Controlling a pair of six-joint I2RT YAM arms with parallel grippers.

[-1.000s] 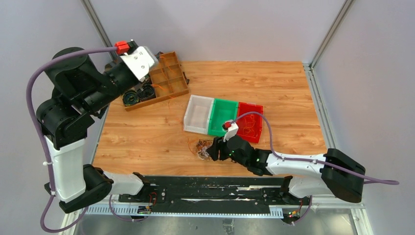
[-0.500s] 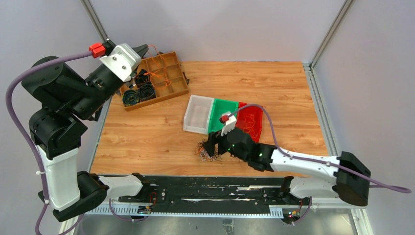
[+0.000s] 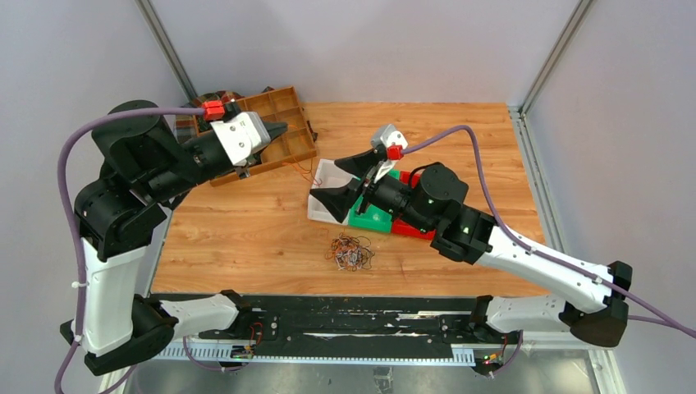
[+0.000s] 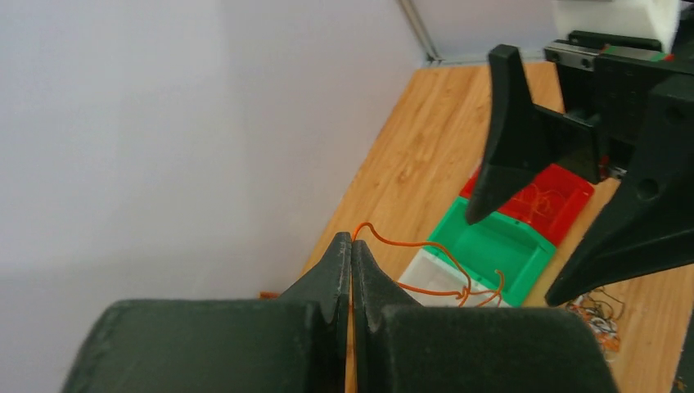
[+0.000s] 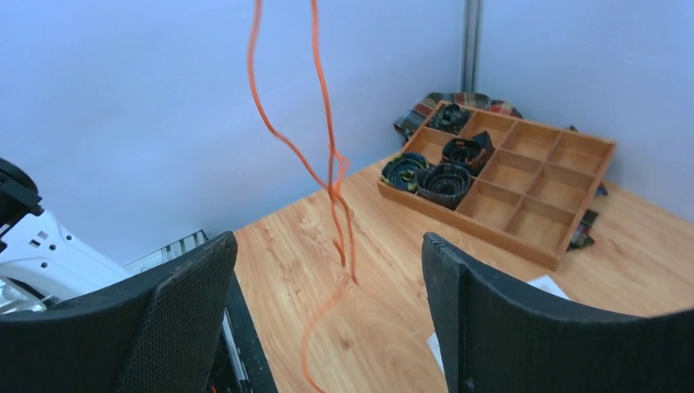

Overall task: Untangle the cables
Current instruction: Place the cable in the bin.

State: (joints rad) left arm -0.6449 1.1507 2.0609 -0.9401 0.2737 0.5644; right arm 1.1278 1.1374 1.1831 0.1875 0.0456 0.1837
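Cable (image 4: 409, 243) hangs pinched in the left gripper (image 4: 352, 241).

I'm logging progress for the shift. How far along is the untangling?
Done: a few orange strands already lie in the red bin. In hand: the left gripper is shut on one orange cable, lifted and dangling in front of the open right gripper. Left: the tangle on the table is a knotted heap, so most work remains.

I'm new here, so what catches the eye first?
An orange cable hangs in mid-air, pinched in the shut fingers of the left gripper above the far left of the table. The right gripper faces it, fingers spread wide and empty. A tangle of cables lies near the front edge.
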